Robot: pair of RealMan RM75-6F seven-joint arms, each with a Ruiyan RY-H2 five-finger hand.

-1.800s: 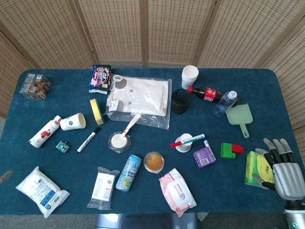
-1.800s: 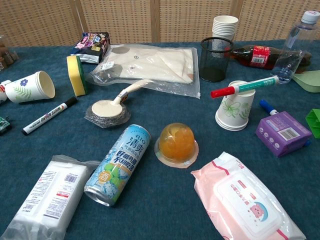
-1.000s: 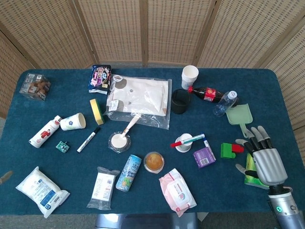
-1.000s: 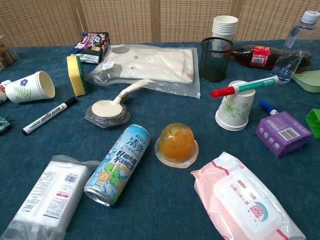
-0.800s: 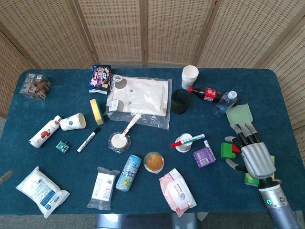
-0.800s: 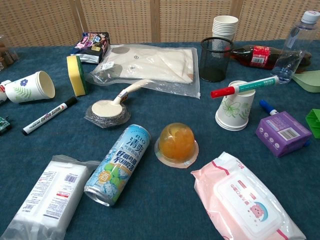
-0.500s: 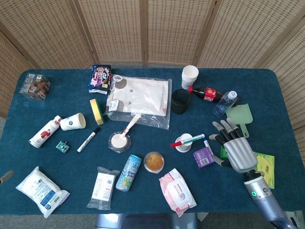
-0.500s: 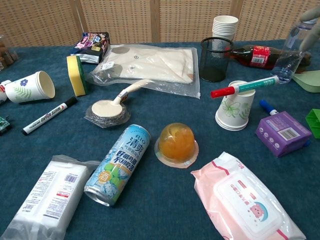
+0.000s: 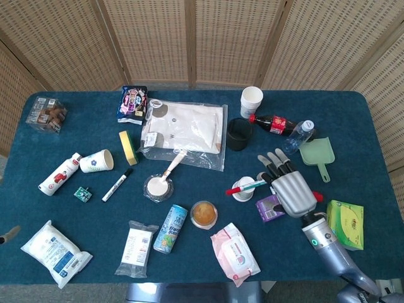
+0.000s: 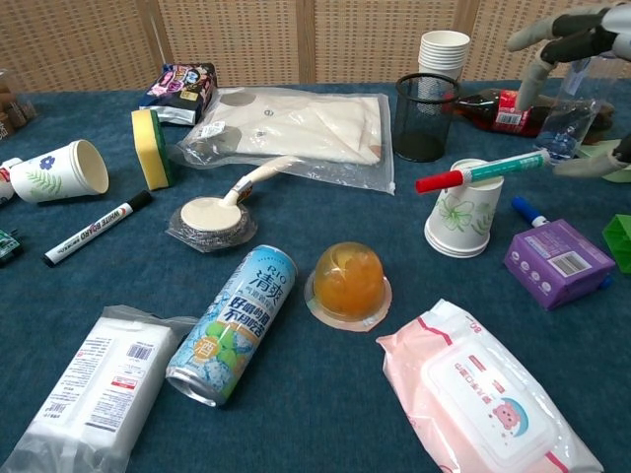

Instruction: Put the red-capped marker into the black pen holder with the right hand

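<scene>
blue drink can [image 10: 233, 325] lying, orange jelly cup [image 10: 347, 281] beside, pink wipes pack [image 10: 483, 396]

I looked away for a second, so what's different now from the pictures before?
The robot's right hand has travelled left across the blue table, from the right edge by the green packet to just beside the red-capped marker lying on the upturned white paper cup. Its fingers are spread; it holds nothing yet. The marker, cup, black mesh pen holder and everything else stayed put.
</scene>
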